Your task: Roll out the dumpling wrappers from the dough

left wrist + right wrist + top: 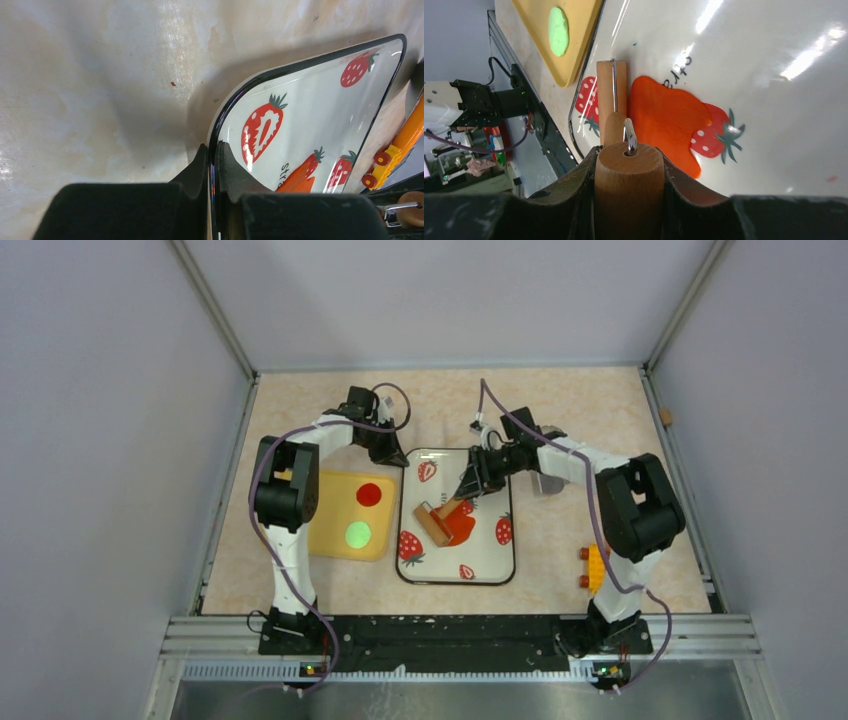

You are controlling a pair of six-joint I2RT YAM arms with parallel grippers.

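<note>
Left gripper (pixel 213 152) is nearly shut, its two fingers pinching the rim of the strawberry tray (pixel 320 115) at the far left corner, one finger outside and one inside. This appears to pin the tray in place while the other arm works.

On the tray, the wooden roller (pixel 611 85) lies at the left edge of the dough (pixel 664 120), an orange-red blob already pressed flat and irregular in outline, sitting near the tray's middle. Right gripper (pixel 629 160) is partly closed around the roller's wooden handle (pixel 629 195), gripping it on both sides.

The step in hand looks like the rolling itself. The dough is flattened but not yet cut into rounds. The next move probably calls for pushing the roller across the blob with even downward pressure while the left grip holds the tray firm. A slip there could let the tray slide.

Counted from left to right:
- one yellow board (pixel 335 540) beside the tray
- two finished wrappers on that board, one red disc (pixel 369 494) and one green disc (pixel 358 534), lying apart
- one tray, with at least four printed strawberries showing in the top view
- one roller
- one blob of dough
- one yellow-and-orange toy piece (pixel 594 568) on the table near the right arm's base
</note>
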